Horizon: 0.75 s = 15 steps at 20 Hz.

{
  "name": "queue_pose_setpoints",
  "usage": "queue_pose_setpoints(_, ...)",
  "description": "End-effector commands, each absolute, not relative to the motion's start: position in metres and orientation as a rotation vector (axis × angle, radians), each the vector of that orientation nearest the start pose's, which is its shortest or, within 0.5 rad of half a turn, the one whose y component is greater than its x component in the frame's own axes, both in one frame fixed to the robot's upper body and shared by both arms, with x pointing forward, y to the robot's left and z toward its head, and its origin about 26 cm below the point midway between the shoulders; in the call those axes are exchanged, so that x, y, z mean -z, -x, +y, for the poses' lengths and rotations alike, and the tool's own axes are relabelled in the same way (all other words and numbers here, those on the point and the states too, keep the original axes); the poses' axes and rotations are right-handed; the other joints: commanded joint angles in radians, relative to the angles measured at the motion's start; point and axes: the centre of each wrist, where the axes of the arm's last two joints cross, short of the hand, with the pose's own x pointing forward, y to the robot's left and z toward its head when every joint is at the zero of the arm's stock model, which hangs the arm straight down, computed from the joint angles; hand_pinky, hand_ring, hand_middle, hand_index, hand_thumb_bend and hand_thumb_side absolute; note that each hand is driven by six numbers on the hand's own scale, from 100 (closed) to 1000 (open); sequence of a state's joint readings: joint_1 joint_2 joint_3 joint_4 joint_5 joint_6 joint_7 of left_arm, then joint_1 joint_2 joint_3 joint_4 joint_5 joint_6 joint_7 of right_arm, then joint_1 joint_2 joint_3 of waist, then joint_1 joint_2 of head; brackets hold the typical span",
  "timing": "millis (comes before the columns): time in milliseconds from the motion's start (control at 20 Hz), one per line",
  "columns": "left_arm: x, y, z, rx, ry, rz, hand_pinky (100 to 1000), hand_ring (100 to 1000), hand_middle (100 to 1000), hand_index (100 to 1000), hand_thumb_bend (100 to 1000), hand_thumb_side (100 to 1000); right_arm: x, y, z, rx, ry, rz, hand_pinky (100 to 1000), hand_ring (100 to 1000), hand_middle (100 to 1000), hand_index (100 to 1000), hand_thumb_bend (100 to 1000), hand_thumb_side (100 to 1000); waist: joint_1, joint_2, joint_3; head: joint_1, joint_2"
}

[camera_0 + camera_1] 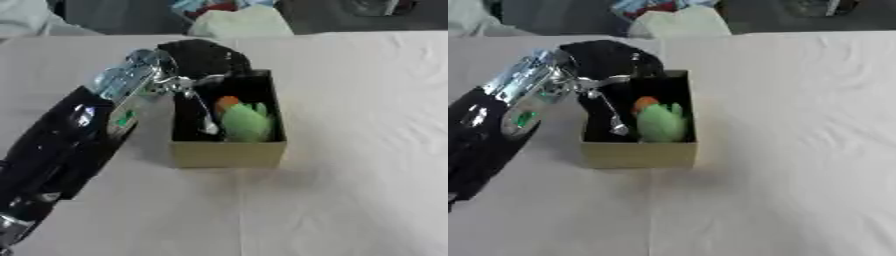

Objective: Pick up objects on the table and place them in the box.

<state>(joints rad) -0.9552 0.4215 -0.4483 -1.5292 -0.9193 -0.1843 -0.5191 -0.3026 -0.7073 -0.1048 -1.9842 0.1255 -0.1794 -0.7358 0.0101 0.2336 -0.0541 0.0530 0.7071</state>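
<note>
Cloth, pale pinkish-beige and creased in soft folds, covers the whole desk point(350, 150), with the wrinkles running mostly across its right half. Near the middle stands 1 tan cardboard box point(227, 154), open at the top, its inside dark. Inside it lies a green plush toy point(247, 122) with an orange patch at its far end, resting against the right wall of the box. The robot's left arm comes in from the lower left, black with a silver wrist, and its left hand point(203, 57) hangs over the far left corner of the box; the hand shows thin silver fingers, spread wide apart. One thin silver finger reaches from the wrist area down into the left side of the box, ending in a small pale tip near the toy. Beyond the far edge of the desk the room is dim: a dark floor, a pale bundle of fabric point(241, 21), and some blue and red clutter behind it.
</note>
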Motion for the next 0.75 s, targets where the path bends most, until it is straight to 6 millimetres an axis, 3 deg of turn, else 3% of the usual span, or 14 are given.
queue_pose_setpoints(50, -0.314, -0.371, 0.15, -2.133, 1.199, 2.34, 819, 883, 870, 947, 534, 638, -0.269, -0.287, -0.335, -0.114, -1.17, 3.218, 773, 734, 714, 785, 100, 999, -0.005, -0.022, 0.003, -0.009, 0.001)
queue_pose_setpoints(300, -0.342, -0.345, 0.177, -1.648, 1.064, 2.814, 786, 857, 849, 955, 549, 695, -0.27, -0.286, -0.336, -0.117, -1.173, 3.209, 773, 734, 715, 785, 100, 999, -0.007, -0.024, 0.01, -0.018, 0.002)
queue_pose_setpoints(750, -0.348, -0.32, 0.225, -0.981, 0.9, 3.243, 786, 838, 820, 955, 544, 742, -0.27, -0.286, -0.337, -0.128, -1.178, 3.196, 773, 736, 714, 785, 100, 999, -0.009, -0.027, 0.02, -0.036, 0.0)
